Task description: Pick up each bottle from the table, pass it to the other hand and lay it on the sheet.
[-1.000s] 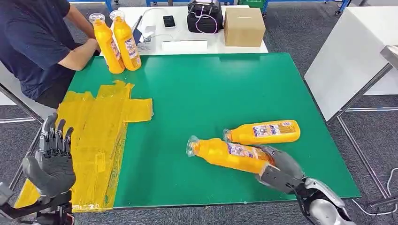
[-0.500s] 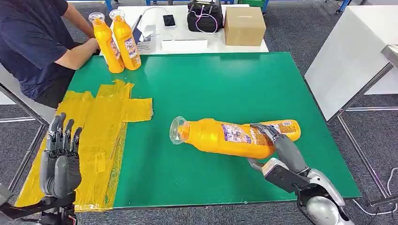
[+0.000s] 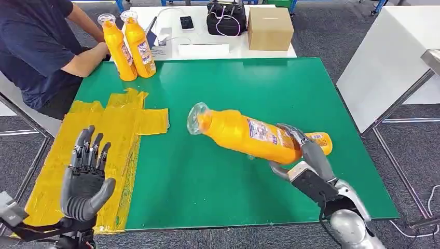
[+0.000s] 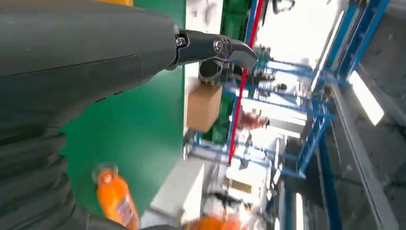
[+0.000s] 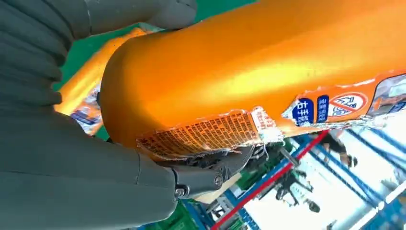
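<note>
Right hand point(image 3: 303, 166) lower right of frame, fingers wrapped round base of bottle point(image 3: 244, 135); bottle lifted off green mat point(image 3: 228, 187), neck aimed toward frame centre-left, likely angled for handover. Left hand point(image 3: 85, 179) lower left, over yellow sheet point(image 3: 111, 140), fingers spread, holding nothing, probably poised to receive. Second bottle point(image 3: 320, 140) lies on mat, mostly hidden behind held one. Upper left: two upright bottles point(image 3: 128, 46) beside person's arm point(image 3: 83, 59). Grip's underside hidden; label text unreadable.
</note>
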